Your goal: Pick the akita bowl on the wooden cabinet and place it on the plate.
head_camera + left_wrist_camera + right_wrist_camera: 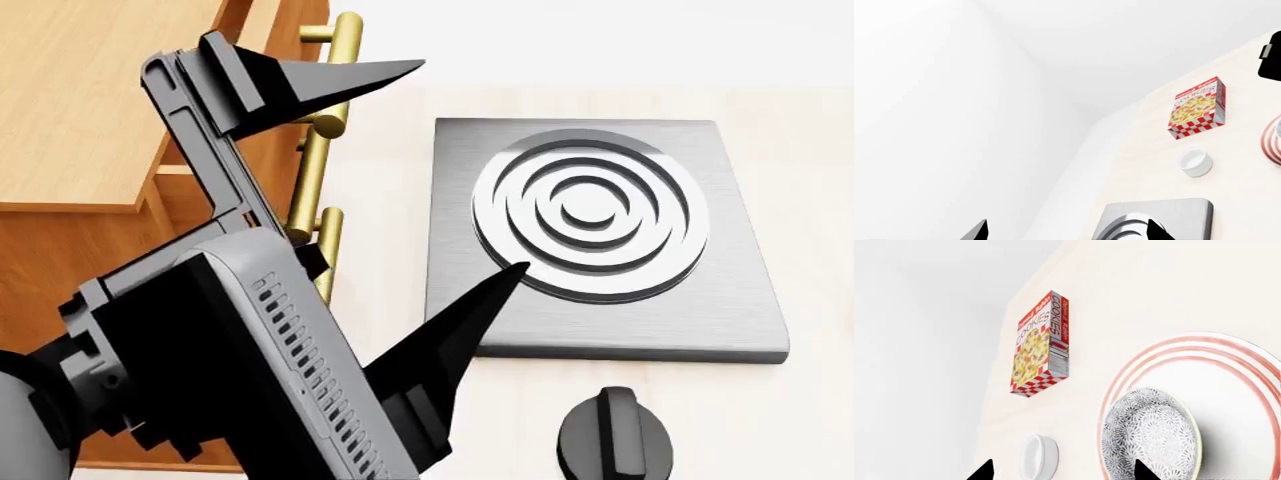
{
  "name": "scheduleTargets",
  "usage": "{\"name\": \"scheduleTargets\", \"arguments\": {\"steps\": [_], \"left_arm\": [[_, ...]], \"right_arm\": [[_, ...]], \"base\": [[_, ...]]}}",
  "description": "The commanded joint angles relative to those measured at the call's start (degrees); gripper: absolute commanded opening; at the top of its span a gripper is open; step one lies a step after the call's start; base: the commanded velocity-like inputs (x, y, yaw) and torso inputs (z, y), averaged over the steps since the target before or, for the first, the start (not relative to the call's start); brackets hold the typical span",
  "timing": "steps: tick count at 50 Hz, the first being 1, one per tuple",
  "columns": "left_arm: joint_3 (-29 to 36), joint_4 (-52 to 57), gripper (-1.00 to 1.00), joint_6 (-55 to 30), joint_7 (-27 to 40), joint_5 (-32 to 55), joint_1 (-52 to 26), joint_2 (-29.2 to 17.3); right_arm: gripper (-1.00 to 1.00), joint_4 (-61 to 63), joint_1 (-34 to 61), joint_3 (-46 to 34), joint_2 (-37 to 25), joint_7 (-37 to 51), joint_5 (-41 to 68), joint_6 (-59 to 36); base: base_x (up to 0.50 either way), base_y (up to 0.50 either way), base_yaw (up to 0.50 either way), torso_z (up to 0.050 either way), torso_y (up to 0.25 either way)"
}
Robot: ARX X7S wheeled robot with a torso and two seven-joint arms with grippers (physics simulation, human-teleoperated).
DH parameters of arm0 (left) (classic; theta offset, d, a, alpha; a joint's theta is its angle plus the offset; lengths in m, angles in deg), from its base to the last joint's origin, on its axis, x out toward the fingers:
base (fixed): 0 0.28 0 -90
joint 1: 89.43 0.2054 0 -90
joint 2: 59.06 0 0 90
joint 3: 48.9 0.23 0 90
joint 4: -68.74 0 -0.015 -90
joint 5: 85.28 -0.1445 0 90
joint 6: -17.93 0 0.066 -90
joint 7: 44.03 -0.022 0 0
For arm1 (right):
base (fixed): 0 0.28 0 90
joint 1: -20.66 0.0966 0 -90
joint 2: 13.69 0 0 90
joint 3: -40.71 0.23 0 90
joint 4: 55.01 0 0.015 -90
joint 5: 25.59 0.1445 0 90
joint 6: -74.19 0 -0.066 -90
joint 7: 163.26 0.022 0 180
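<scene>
The akita bowl (1151,435), white with a dense dark lacy pattern, rests on the plate (1227,370), a wide white plate with red rings, near one side of it. My right gripper (1062,472) is open and hangs apart from the bowl, with only its two black tips showing. The wooden cabinet (80,100) fills the left of the head view, and the part of its top that shows is bare. My left gripper (461,170) is open and empty, raised between the cabinet front and the stove. The plate's edge (1273,142) also shows in the left wrist view.
A grey stove plate (747,300) with a ringed burner lies right of the cabinet, with a black knob (614,435) in front. Brass handles (327,130) stick out of the cabinet front. A cookies box (1041,345) and a plain white cup (1039,457) stand near the plate.
</scene>
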Motion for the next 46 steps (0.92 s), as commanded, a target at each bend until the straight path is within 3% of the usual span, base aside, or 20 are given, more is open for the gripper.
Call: {"name": "scheduleTargets", "arguments": {"steps": [1, 46], "left_arm": [[-0.33, 0.14, 1.0, -0.1, 0.17, 0.26, 0.03, -0.18], [-2.09, 1.51, 1.0, -0.27, 1.25, 1.87, 0.79, -1.33]], "right_arm": [[1.0, 9.4, -0.36, 2.69, -2.66, 2.66, -0.85, 0.25], [1.0, 36.44, 15.6, 4.21, -14.65, 15.92, -1.06, -4.75]], "base": [[0.0, 0.0, 0.0, 0.0, 0.0], [0.0, 0.0, 0.0, 0.0, 0.0]]}}
